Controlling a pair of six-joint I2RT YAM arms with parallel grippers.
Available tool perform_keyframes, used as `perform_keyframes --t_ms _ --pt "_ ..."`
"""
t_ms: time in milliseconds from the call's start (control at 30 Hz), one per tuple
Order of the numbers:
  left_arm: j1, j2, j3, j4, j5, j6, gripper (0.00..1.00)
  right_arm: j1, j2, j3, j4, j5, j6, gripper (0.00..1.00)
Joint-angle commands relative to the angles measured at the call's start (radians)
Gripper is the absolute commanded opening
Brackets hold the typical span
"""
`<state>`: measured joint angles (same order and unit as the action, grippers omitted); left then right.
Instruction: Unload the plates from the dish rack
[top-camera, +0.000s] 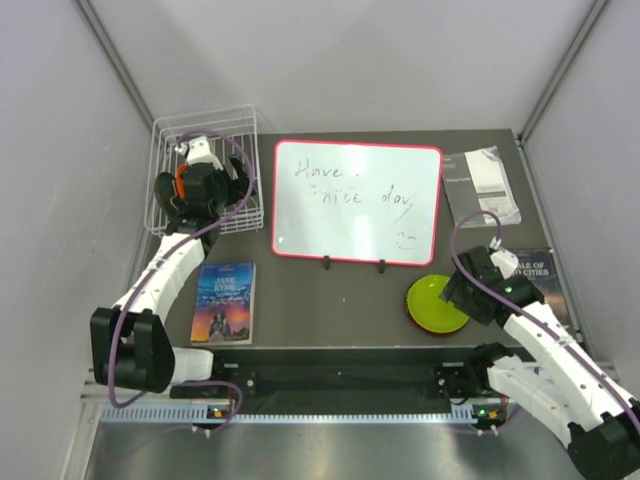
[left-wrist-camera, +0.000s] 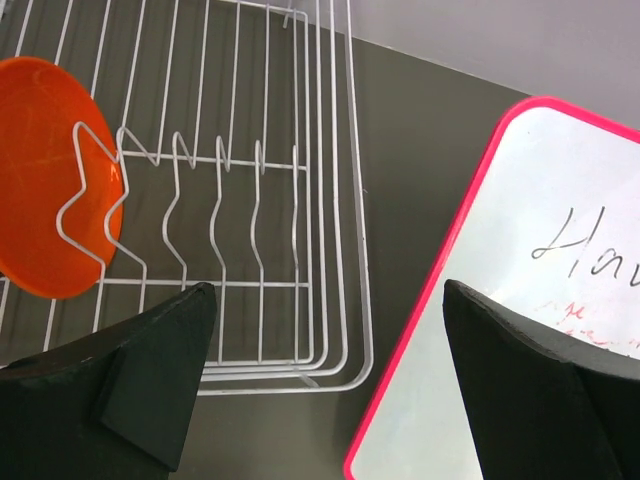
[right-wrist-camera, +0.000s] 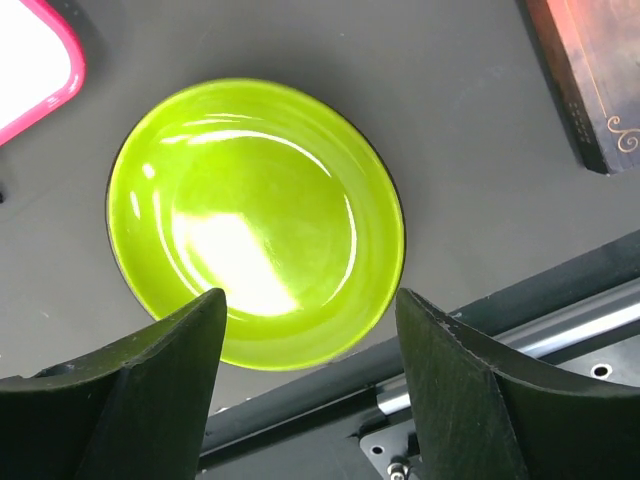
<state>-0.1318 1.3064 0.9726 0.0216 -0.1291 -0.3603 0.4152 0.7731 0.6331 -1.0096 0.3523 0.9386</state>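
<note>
Two arms: the left reaches to the far-left corner; the right bends over the near-right part of the table (top-camera: 340, 300).
Left gripper (left-wrist-camera: 328, 290): jaws spread to their widest, holding nothing, poised above the dish rack (top-camera: 215, 125).
Dish rack: white wire, far left, just beside the red-framed whiteboard (top-camera: 357, 200).
Orange plate (left-wrist-camera: 45, 180): stands on edge between the rack's prongs, at the end away from the whiteboard.
Right gripper (right-wrist-camera: 310, 300): jaws parted, gripping nothing, above the lime green plate (right-wrist-camera: 255, 220).
Lime green plate: lies flat on the table near its front edge, outside the rack.
Jane Eyre paperback (top-camera: 223, 302): lies flat, near left.
</note>
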Motion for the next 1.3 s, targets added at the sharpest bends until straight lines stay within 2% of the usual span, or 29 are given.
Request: perform_keyframes --t_ms 0,100,300,433,533,800,967,1100,1133,1200,1267 --pt "0.024 0.03 0.057 0.012 -0.02 0.012 0.99 0.0 0.015 0.042 -0.001 0.001 -0.027 0.69" --pt "0.055 0.054 0.071 0.017 -0.02 0.017 0.99 0.0 0.031 0.046 0.008 0.007 -0.029 0.69" --pt "0.164 0.108 0.071 0.089 -0.037 0.014 0.99 0.0 0.051 0.105 0.15 0.051 -0.115 0.7" --pt "0.207 0.151 0.071 0.136 -0.092 0.044 0.99 0.0 0.188 0.163 0.204 0.039 -0.179 0.7" --pt "0.216 0.183 0.081 0.153 -0.158 0.078 0.98 0.002 0.256 0.172 0.249 0.007 -0.199 0.7" --pt "0.222 0.286 0.13 0.216 -0.282 0.139 0.96 0.0 0.302 0.184 0.316 -0.038 -0.238 0.7" --pt "0.23 0.373 0.179 0.21 -0.291 0.164 0.95 -0.001 0.321 0.186 0.325 -0.038 -0.247 0.7" --pt "0.239 0.432 0.207 0.213 -0.288 0.158 0.83 -0.001 0.336 0.191 0.33 -0.039 -0.25 0.7" --pt "0.242 0.451 0.209 0.224 -0.279 0.165 0.77 -0.001 0.336 0.192 0.332 -0.039 -0.25 0.7" --pt "0.248 0.481 0.228 0.212 -0.273 0.159 0.58 -0.003 0.341 0.194 0.336 -0.039 -0.253 0.7" --pt "0.248 0.488 0.232 0.212 -0.28 0.161 0.49 -0.003 0.342 0.195 0.336 -0.038 -0.253 0.7"
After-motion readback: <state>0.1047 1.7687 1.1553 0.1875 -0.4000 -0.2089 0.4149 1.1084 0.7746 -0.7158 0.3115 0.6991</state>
